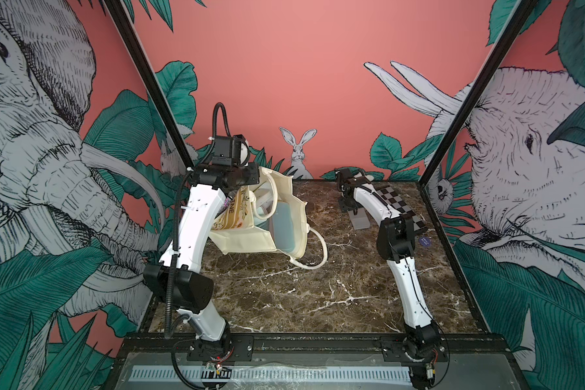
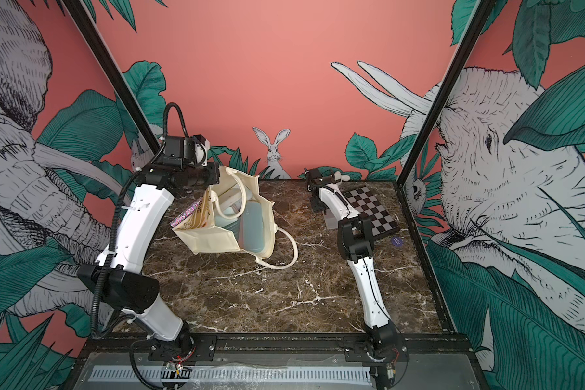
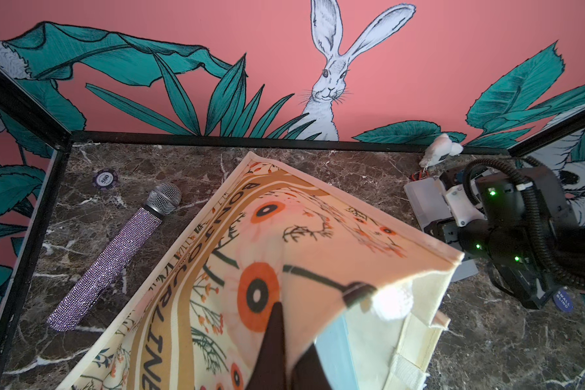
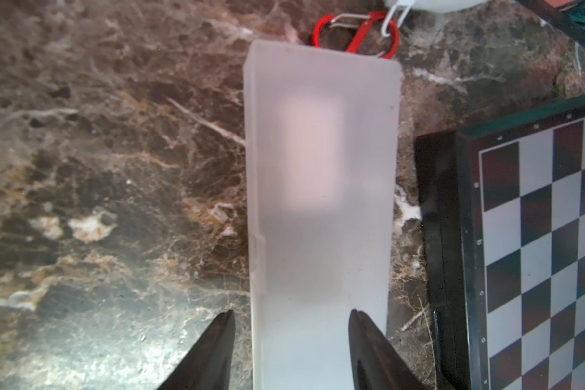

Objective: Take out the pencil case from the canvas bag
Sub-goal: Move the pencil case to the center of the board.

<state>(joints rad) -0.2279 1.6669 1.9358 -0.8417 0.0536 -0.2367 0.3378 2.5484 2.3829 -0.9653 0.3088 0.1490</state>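
The pencil case (image 4: 321, 169) lies flat on the table (image 1: 301, 287) just beside the chessboard (image 4: 537, 236), well apart from the bag (image 1: 286, 189), with the right gripper (image 4: 291, 315) over one end, fingers spread, while the left gripper (image 3: 293, 337), fingers pressed together, pinches the bag's printed face, pale blue flat things (image 1: 284, 226) showing in its gaping mouth.

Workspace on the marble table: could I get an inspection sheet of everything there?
Surface: brown veined marble table.
Job's things: canvas bag held by one edge, mouth open; frosted pencil case lies outside it on the table.
Clutter: chessboard, purple microphone, poker chip, red carabiner.
Grippers: left gripper shut on the canvas bag; right gripper open over the pencil case.
Cables: black corrugated hose along left arm.
Surroundings: jungle mural with a rabbit.
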